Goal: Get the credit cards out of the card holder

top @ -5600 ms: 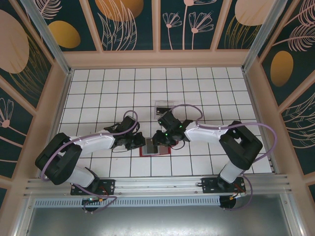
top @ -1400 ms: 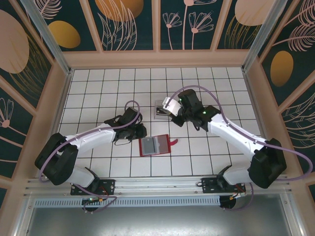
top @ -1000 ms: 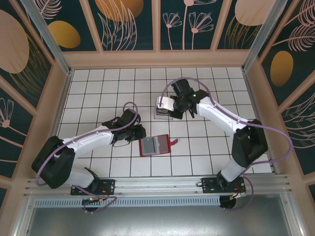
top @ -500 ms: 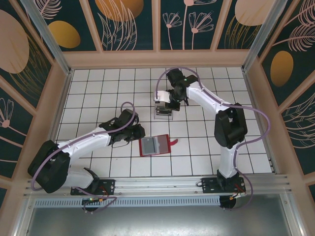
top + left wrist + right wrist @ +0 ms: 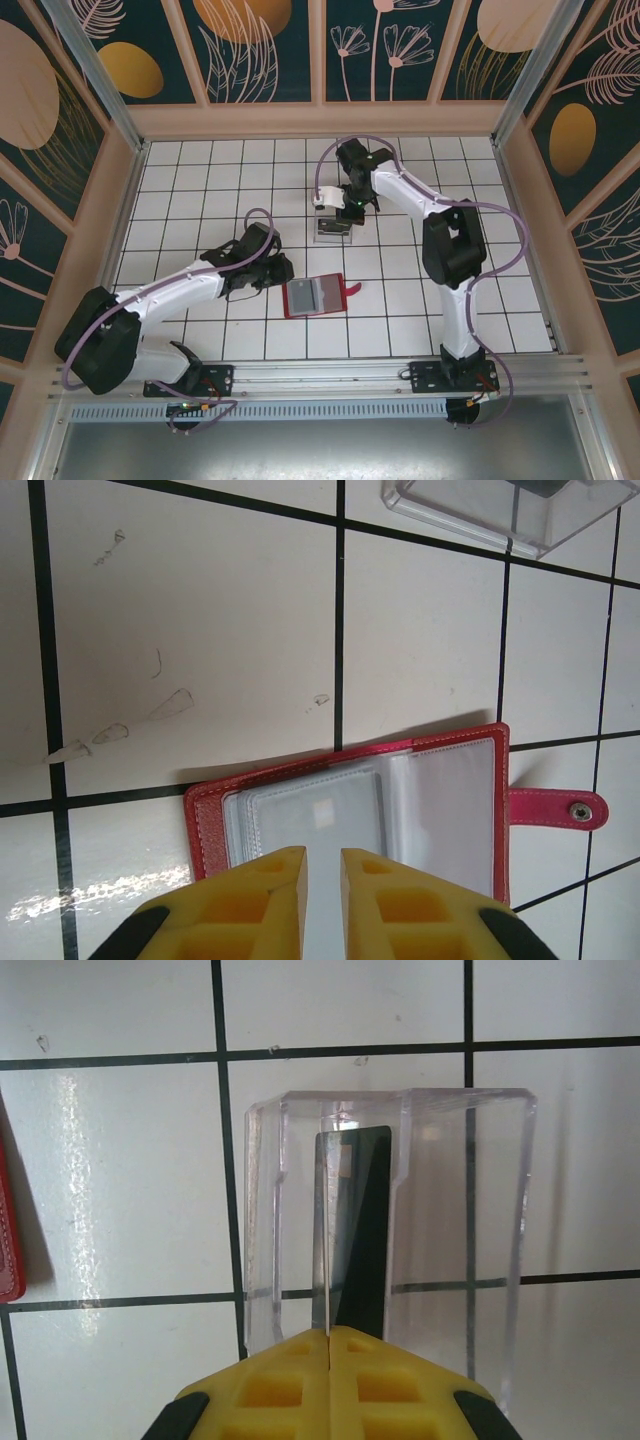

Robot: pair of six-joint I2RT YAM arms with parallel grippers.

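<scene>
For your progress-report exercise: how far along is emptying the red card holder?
Done: one credit card is out. In hand: the right gripper holds it in the clear tray. Remaining: the open card holder shows a pocketed card, by the left gripper.

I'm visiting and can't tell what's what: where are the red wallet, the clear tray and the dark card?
red wallet (image 5: 350, 802), left wrist view, its clear inner pocket.
clear tray (image 5: 465, 1210), right wrist view, its bare right part.
dark card (image 5: 365, 1230), right wrist view, its middle.

top: high, wide, downward | wrists: close, downward | shared, seemingly: clear tray (image 5: 470, 510)
</scene>
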